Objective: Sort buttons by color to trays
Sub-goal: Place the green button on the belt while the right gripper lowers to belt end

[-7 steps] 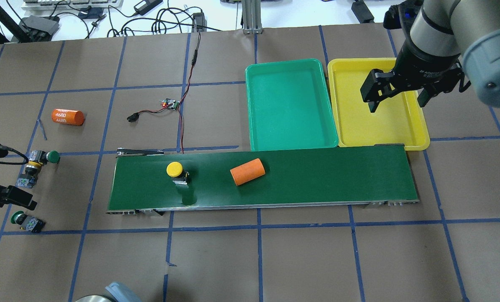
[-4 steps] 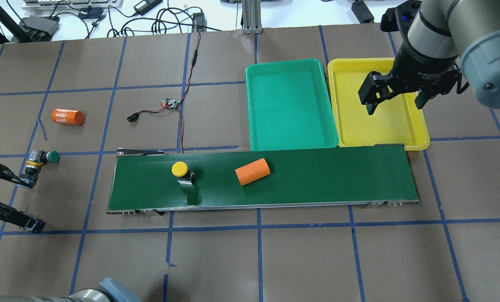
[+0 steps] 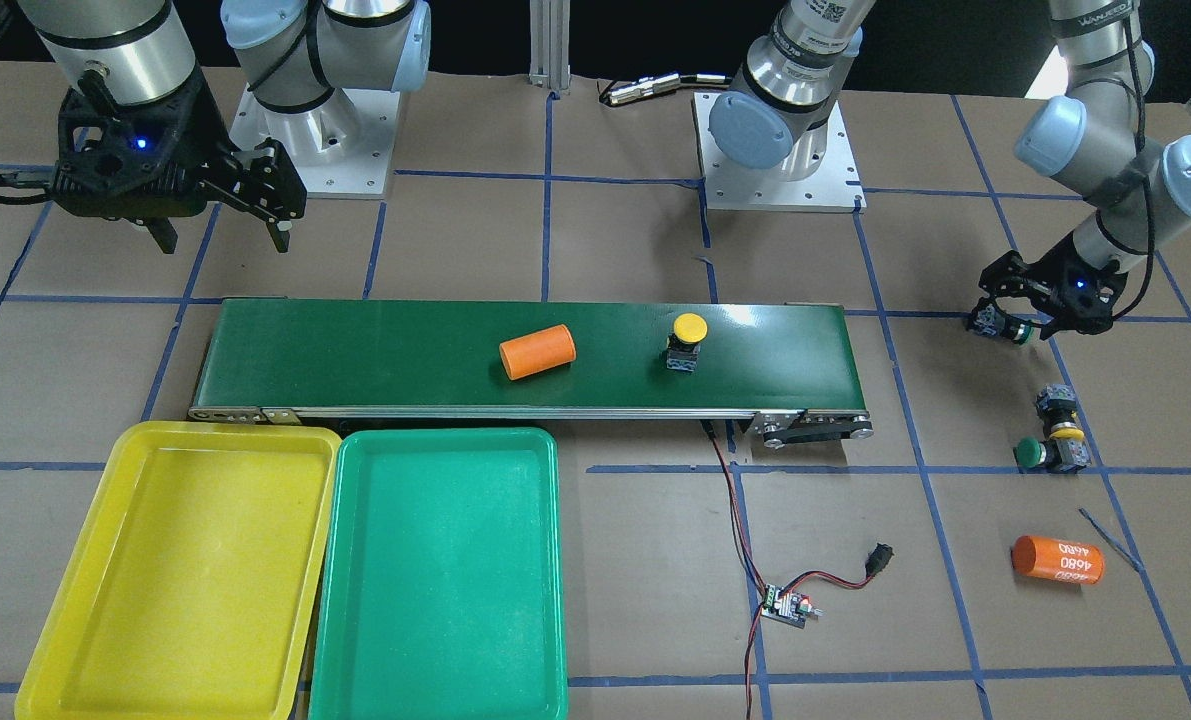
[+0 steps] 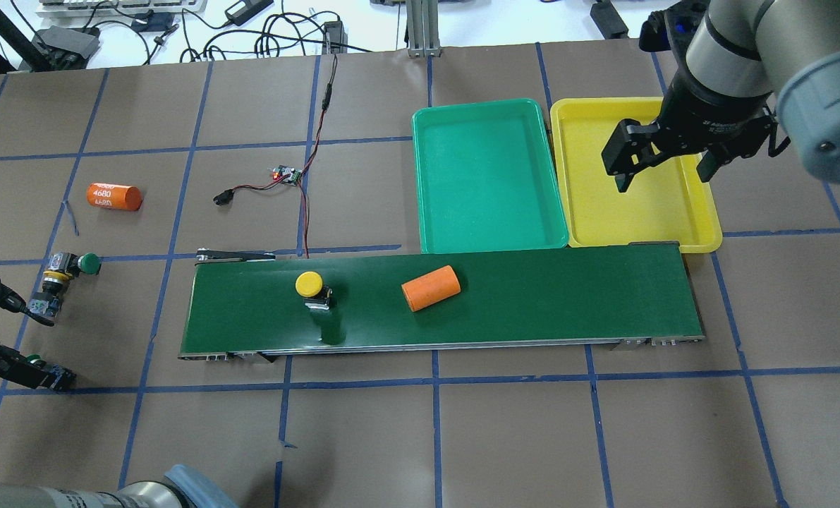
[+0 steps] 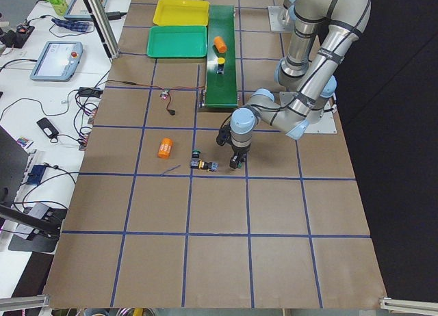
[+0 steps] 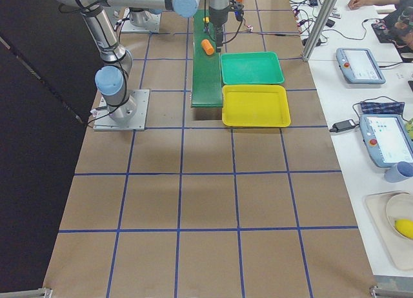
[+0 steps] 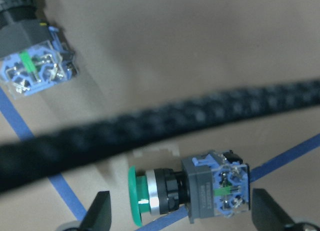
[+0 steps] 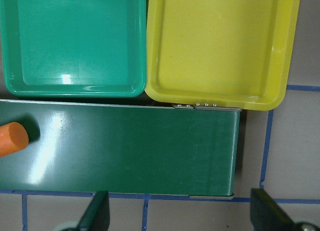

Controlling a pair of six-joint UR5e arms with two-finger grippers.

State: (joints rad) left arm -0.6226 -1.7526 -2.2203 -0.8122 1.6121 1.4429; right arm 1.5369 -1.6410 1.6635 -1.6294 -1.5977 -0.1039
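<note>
My left gripper [image 4: 32,342] is open, low over the table at the far left. Its fingers straddle a green-capped button [image 7: 200,191] that lies on its side; it also shows in the front view [image 3: 1000,326]. A second green button [image 4: 67,271] lies just beyond it. One yellow-capped button [image 4: 310,286] stands on the dark-green conveyor belt [image 4: 568,296]. The other yellow button is out of view. My right gripper [image 4: 663,166] is open and empty above the right end of the belt. The green tray [image 4: 487,176] beside it holds nothing.
An orange cylinder [image 4: 430,288] lies on the belt to the right of the yellow button. Another orange cylinder [image 4: 113,197] lies on the table at the back left. A small circuit board with wires [image 4: 285,174] sits behind the belt.
The yellow button and orange cylinder have ridden the belt to the right. My left gripper has turned and lowered its open fingers around the near green button. The right gripper barely shifted.
</note>
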